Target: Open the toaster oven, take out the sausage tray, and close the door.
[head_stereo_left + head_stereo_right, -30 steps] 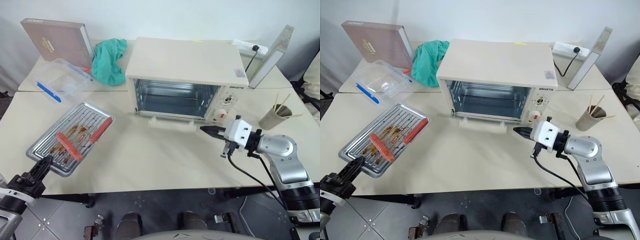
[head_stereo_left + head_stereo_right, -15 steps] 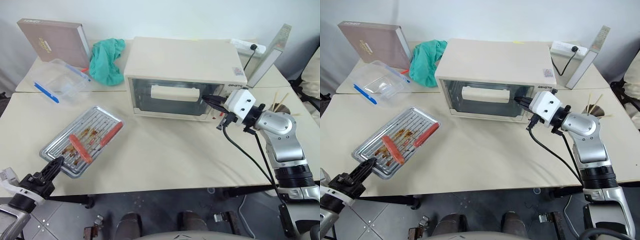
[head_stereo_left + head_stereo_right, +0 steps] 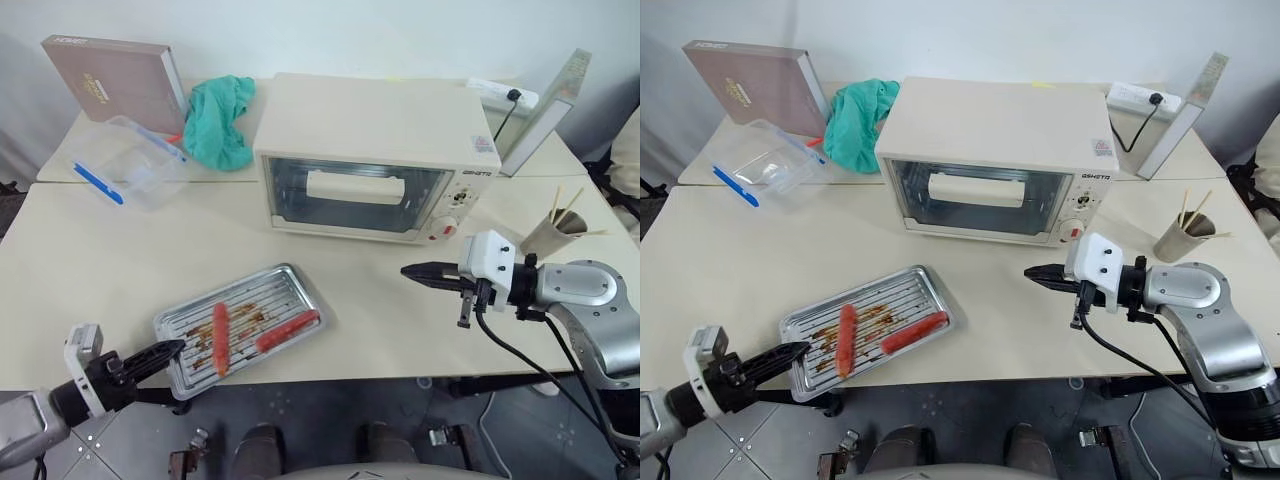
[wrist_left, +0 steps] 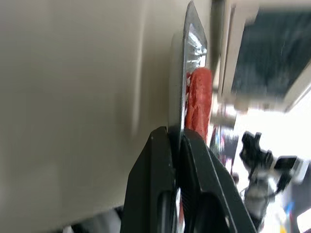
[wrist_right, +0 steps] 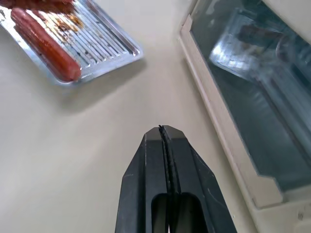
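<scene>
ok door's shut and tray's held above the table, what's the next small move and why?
Probably carry the tray further right with the left gripper and lower it in front of the oven. The gripper is shut on the near corner of the sausage tray, which is still held up above the table, front-left of the toaster oven. The door is closed and the right gripper hangs shut and empty, so nothing else seems pending.

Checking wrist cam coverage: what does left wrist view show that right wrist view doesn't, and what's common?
Left wrist view: the left gripper, shut on the edge of the sausage tray, seen edge-on, with one sausage right past the fingers and the right gripper beyond.

Right wrist view: the right gripper shut and holding nothing, above bare table, with the tray seen from above, ridges and grease marks visible, and the toaster oven door closed.

Both: the tray with a sausage, the table, part of the oven front.
</scene>
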`<state>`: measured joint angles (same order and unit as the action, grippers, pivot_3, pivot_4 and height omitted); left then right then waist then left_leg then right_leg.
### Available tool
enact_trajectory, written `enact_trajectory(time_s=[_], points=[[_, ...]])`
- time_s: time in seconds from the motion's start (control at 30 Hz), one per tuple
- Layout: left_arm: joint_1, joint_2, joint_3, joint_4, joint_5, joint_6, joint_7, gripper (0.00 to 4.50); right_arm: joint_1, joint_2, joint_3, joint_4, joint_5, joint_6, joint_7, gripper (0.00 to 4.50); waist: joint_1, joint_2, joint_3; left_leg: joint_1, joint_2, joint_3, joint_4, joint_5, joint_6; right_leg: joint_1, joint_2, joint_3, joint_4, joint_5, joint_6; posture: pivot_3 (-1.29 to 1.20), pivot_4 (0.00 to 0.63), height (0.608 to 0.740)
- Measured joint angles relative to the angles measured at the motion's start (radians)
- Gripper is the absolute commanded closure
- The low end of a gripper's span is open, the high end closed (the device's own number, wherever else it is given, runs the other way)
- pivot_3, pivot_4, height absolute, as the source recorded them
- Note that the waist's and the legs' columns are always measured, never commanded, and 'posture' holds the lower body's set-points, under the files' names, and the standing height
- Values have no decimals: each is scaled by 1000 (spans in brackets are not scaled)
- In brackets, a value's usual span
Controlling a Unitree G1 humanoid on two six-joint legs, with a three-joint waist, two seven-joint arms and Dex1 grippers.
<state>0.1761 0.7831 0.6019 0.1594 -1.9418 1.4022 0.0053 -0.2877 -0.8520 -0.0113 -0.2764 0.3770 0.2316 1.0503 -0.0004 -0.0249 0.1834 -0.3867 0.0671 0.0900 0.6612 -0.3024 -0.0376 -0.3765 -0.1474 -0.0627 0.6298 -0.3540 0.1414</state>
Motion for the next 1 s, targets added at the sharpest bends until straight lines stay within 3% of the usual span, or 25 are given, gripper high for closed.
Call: enact_trajectory(time_s=[0.13, 0.23, 0.33, 0.47, 0.7, 1.0], points=[[-238, 36, -187, 132, 0, 33, 1, 4500, 83, -19, -16, -33, 0, 26, 7, 4470, 44, 5, 1, -1, -2, -2, 2, 2, 1, 0, 0, -1, 2, 1, 1, 0, 150, 740], [-346, 50, -285, 176, 11, 74, 1, 4500, 123, -34, -55, -62, 1, 35, 4, 4470, 37, 5, 1, -1, -3, 0, 2, 1, 2, 2, -2, 0, -1, 4, 3, 0, 150, 740], [-561, 3, -420, 246, 58, 115, -13, 4500, 173, -43, -74, -104, 0, 50, -2, 4470, 57, 3, 0, -3, -4, -1, 3, 3, 3, 1, -1, -1, -2, 6, 7, 0, 150, 740], [-758, -40, -552, 284, 278, 183, -106, 4500, 223, -43, -87, -122, -16, 56, -27, 4470, 23, 0, -1, -4, -3, 1, 0, 3, 3, 0, -1, -1, -2, 6, 8, 0, 150, 740], [-860, -92, -619, 284, 565, 179, -338, 4500, 229, -43, -109, -122, -24, 58, -40, 4470, 22, 0, -1, -3, -3, 2, 1, 3, 3, 0, 0, -1, -4, 7, 9, 0, 150, 740], [-886, -130, -602, 317, 780, 158, -566, 4500, 236, -44, -120, -122, -25, 62, -52, 4470, 29, 1, -1, -3, -3, 1, 3, 3, 3, 1, 0, -1, -3, 7, 9, 0, 150, 740]])
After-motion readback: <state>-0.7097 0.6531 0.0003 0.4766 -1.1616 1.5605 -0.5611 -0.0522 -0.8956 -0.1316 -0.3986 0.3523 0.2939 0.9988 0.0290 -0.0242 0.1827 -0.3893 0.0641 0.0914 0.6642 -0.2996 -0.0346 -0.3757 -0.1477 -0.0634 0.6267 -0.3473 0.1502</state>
